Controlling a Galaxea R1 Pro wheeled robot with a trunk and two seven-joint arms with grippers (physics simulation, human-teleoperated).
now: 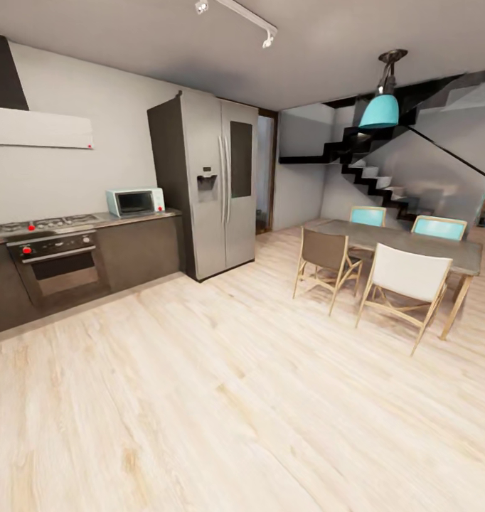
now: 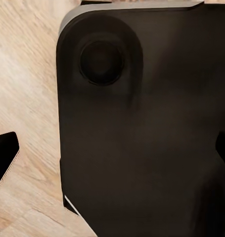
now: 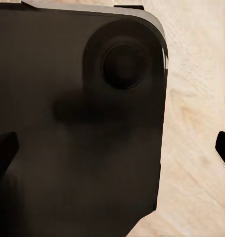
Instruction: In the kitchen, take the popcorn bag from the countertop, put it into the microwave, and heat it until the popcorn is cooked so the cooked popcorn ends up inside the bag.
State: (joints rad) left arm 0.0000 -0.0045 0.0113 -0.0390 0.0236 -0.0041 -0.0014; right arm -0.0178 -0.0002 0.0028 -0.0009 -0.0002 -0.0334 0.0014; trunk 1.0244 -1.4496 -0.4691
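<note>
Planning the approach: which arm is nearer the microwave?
Left, probably. The microwave sits far off at the head view's left, on the countertop, so the left arm's side is closer; the right arm is farther. Both hang by the robot's dark base, well out of reach.

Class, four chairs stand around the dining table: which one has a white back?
The near chair on the right; its neighbour is brown, and the two far chairs are turquoise.

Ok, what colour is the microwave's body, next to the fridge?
Pale mint-white, with a dark glass door; the microwave shows best in the head view.
</note>
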